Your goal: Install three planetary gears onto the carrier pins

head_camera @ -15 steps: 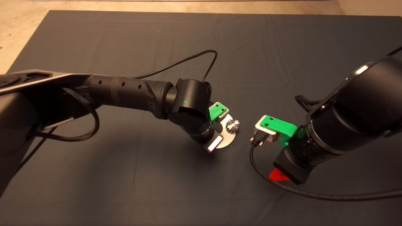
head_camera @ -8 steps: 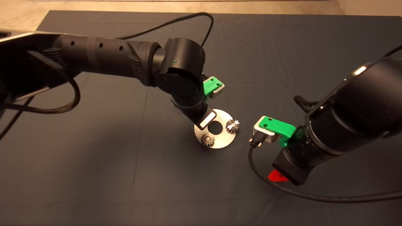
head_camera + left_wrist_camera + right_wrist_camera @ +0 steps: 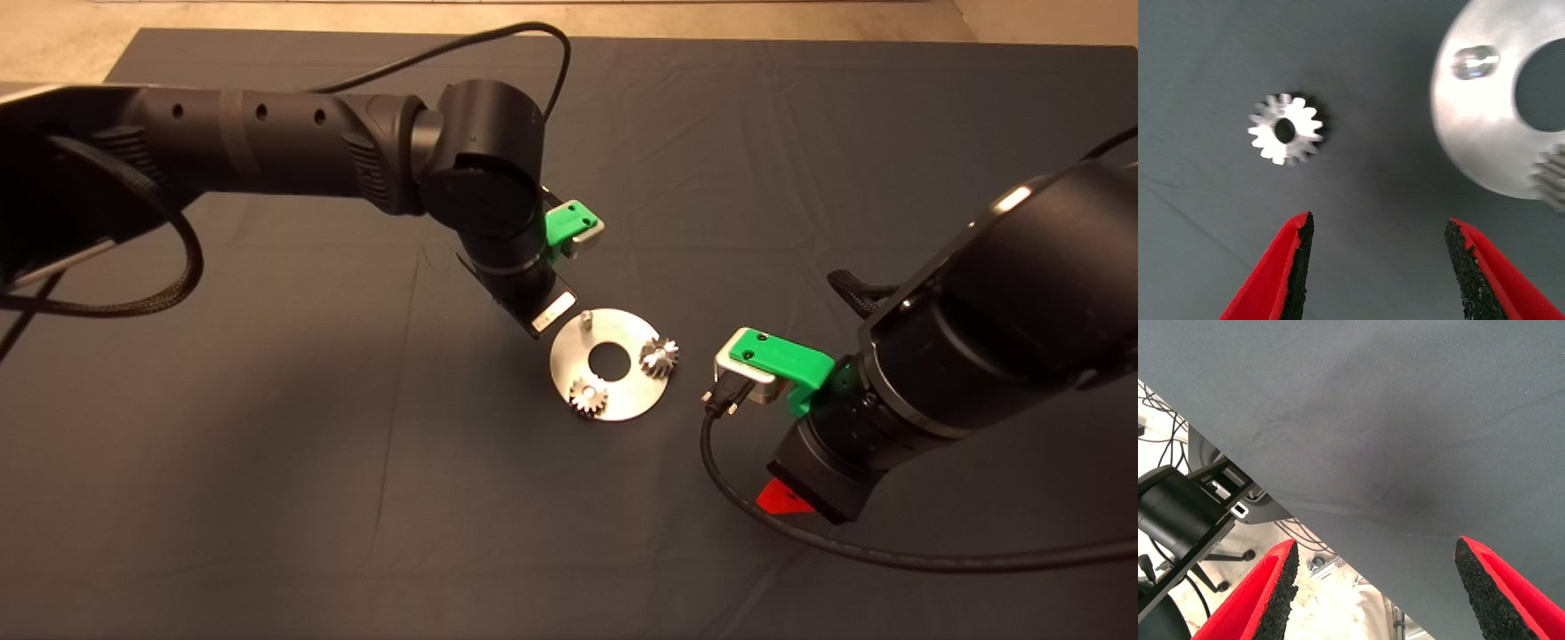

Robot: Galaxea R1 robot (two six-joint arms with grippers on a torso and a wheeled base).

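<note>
Planetary gears (image 3: 658,356) on two carrier pins (image 3: 586,320)

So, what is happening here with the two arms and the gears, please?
Two planetary gears already sit on the silver disc; one carrier pin is bare. The left gripper, open and empty, hangs beside the disc, above the third gear, which lies loose on the dark mat. The right gripper waits open on the disc's other side, holding nothing.
</note>
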